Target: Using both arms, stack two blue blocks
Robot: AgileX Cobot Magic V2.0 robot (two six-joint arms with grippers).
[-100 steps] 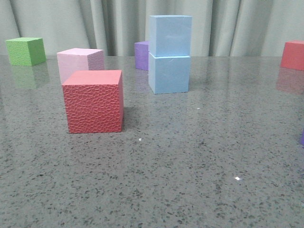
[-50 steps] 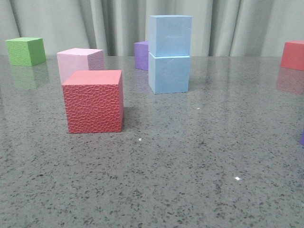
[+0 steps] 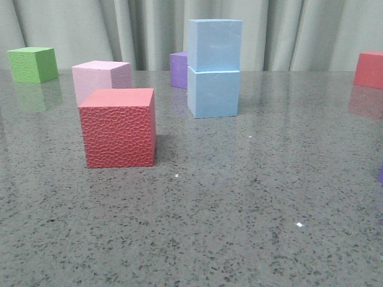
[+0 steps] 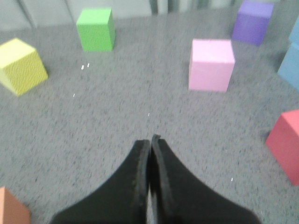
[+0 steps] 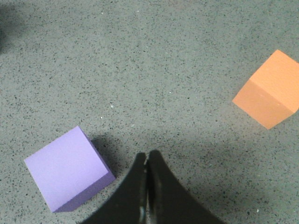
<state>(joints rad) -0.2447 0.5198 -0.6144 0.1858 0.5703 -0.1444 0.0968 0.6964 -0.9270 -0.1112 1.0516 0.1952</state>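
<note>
Blocks [image 3: 214,69] stand stacked, one blue cube squarely atop the other on the tabletop [image 3: 239,197]. Left gripper [image 4: 150,140] and right gripper [image 5: 146,156] both have jaws together, holding nothing.

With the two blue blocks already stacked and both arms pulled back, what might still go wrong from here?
The upper blue block sits slightly off square on the lower blue block, so a knock to the table could shift it. The right tool is shut well above a purple cube; a sideways move should clear it. The left tool is shut over bare table, with little risk.
</note>
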